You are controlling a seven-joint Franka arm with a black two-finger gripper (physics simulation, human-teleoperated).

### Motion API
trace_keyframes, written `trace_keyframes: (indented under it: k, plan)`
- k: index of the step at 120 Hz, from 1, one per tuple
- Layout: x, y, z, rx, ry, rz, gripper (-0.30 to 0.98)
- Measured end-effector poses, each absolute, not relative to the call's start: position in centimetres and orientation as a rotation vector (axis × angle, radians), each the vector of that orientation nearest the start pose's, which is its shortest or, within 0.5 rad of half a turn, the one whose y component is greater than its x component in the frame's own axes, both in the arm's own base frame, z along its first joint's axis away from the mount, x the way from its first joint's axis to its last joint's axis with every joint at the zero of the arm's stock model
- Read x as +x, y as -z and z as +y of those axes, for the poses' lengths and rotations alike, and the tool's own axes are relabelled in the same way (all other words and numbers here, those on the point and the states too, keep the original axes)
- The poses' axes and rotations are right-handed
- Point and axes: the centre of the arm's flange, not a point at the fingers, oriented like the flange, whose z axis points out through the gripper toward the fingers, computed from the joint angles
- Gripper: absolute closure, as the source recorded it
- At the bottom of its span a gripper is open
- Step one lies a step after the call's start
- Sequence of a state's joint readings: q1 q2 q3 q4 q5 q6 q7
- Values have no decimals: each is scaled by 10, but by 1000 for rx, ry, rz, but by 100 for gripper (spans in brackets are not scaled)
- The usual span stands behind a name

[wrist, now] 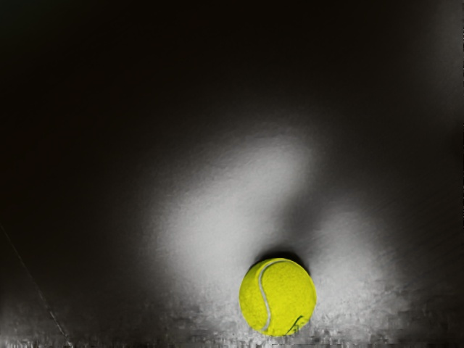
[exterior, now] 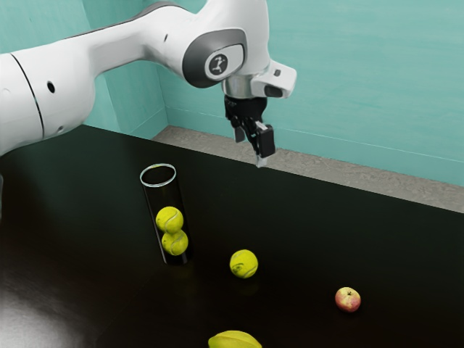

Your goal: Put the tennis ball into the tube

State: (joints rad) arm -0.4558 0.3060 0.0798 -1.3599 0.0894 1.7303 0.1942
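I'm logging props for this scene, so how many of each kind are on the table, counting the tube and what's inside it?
Tennis balls: 3
Clear tube: 1
Apple: 1
Yellow fruit, partly out of frame: 1
Total: 6

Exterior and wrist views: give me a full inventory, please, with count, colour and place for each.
tube: one, clear, standing on the table
balls in tube: two, yellow-green, stacked
loose tennis ball: one, yellow-green, on the table
apple: one, red and yellow, on the table
yellow item: one, partly cut off, exterior view's lower edge
table: one, black
walls: teal, behind
floor: grey-brown, beyond table
arm: one, white
end effector: one, black, open, above table
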Motion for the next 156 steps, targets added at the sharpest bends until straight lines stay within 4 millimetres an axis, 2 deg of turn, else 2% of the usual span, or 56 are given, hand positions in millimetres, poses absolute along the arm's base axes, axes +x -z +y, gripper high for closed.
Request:
trace_keyframes:
  k: [16,25,34,51,67,78,92,115,125,142,156]
  plan:
    - [610,-540,-242,-2881,31,950,1]
    - [602,-507,-246,-2869,-78,1000,0]
    - [600,-473,-240,-2897,-188,1011,0]
    - [583,-414,-240,-2936,-358,1050,0]
    - [578,-370,-243,-2992,-336,1065,0]
    - [579,-349,-247,-3050,-274,1061,0]
    - [582,-316,-232,-3102,-268,1004,0]
    - [594,-284,-210,-3119,-240,946,0]
    - [604,-274,-209,-3103,-210,952,0]
    - [609,-259,-210,-3098,-180,957,0]
    - [612,-255,-212,-3109,-147,954,11]
